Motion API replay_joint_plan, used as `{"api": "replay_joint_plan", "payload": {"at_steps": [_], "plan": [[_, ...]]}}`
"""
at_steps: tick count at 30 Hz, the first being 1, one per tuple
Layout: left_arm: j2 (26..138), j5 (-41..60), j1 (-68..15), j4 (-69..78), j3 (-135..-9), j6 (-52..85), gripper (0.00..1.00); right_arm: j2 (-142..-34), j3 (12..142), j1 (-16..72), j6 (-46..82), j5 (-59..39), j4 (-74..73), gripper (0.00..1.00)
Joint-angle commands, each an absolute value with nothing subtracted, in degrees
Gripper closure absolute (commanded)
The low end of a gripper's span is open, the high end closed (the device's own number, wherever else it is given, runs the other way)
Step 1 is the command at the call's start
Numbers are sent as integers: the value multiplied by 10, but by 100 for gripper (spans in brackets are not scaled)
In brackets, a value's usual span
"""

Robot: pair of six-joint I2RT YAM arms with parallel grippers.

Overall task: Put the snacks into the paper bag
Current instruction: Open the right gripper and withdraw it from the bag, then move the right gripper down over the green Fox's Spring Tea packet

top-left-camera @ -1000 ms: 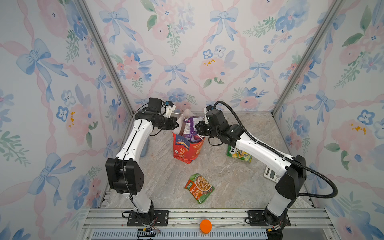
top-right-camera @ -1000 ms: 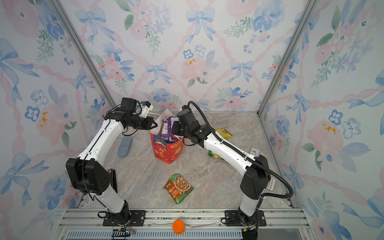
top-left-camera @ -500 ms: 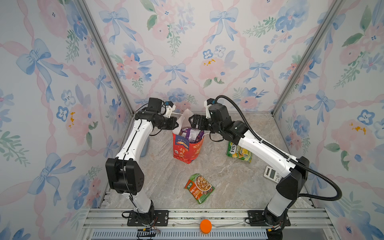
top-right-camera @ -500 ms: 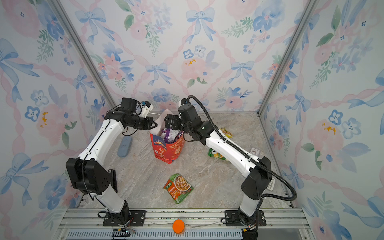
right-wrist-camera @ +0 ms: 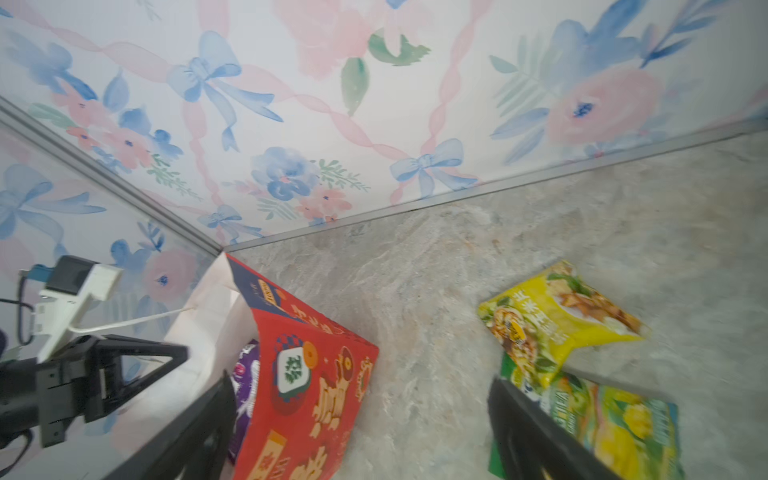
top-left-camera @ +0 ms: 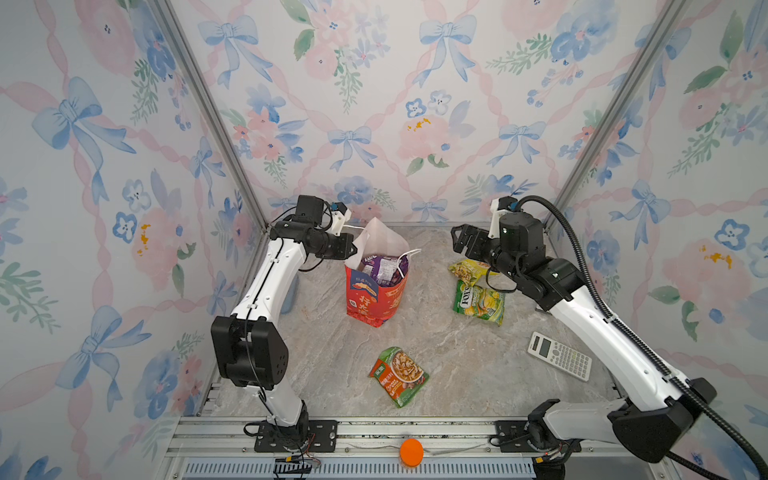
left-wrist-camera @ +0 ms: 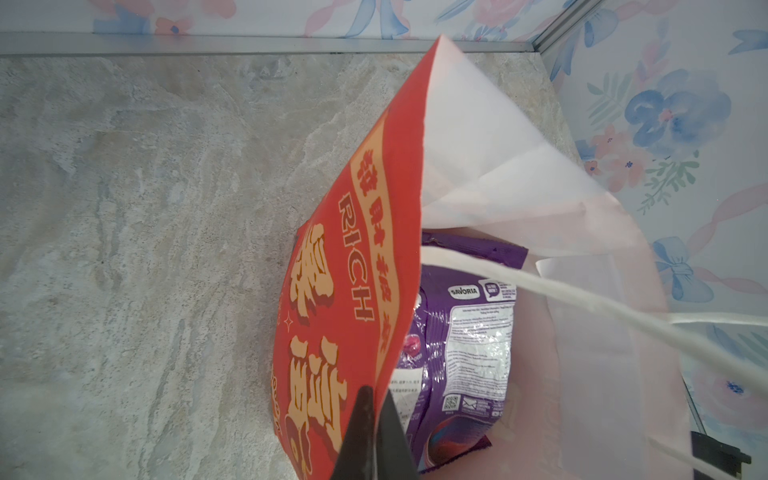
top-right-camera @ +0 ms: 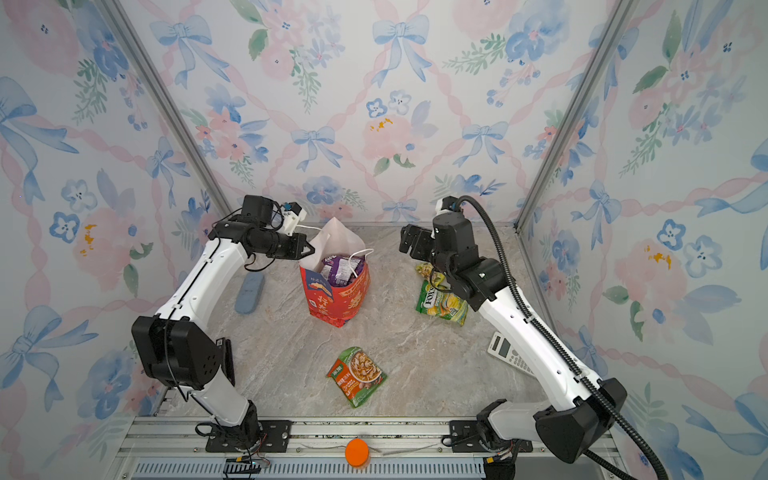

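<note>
The red paper bag (top-left-camera: 374, 299) (top-right-camera: 338, 301) stands upright mid-table, with purple snacks (top-left-camera: 380, 266) (left-wrist-camera: 465, 332) inside. My left gripper (top-left-camera: 351, 250) (left-wrist-camera: 376, 399) is shut on the bag's left rim, holding the mouth apart. My right gripper (top-left-camera: 461, 239) (right-wrist-camera: 361, 381) hangs open and empty, right of the bag and above a yellow packet (top-left-camera: 467, 270) (right-wrist-camera: 557, 316). A green FOX'S packet (top-left-camera: 480, 301) (right-wrist-camera: 615, 424) lies just in front of the yellow one. A green-and-orange packet (top-left-camera: 399, 376) (top-right-camera: 357, 376) lies flat nearer the front edge.
A white calculator (top-left-camera: 559, 360) lies at the right under my right arm. A blue-grey oblong thing (top-right-camera: 249, 295) rests by the left wall under my left arm. An orange ball (top-left-camera: 411, 451) sits on the front rail. Walls close in on three sides.
My right gripper opened and let a purple packet drop into the bag. It then drew back to the right, away from the bag's mouth. The left gripper kept its hold.
</note>
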State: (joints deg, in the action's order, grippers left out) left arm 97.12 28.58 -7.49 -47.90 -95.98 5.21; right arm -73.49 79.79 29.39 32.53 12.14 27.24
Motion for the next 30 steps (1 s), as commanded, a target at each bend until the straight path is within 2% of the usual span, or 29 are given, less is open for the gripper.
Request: {"api": "replay_joint_plan", "payload": {"at_steps": [1,7,12,20,30], "plan": [[972,287,-75,-498,-948,51,100,-696,724,254,337,143,327,4],[974,289,-75,-497,-950,50,100,-644,591,176,354,130,346,3],[973,289,-75,-497,-950,51,100,-661,530,128,354,103,327,3],[972,289,-75,-497,-950,49,100,-758,534,98,326,84,292,3],[973,286,-76,-497,-950,48,100,-913,601,92,261,27,282,3]]}}
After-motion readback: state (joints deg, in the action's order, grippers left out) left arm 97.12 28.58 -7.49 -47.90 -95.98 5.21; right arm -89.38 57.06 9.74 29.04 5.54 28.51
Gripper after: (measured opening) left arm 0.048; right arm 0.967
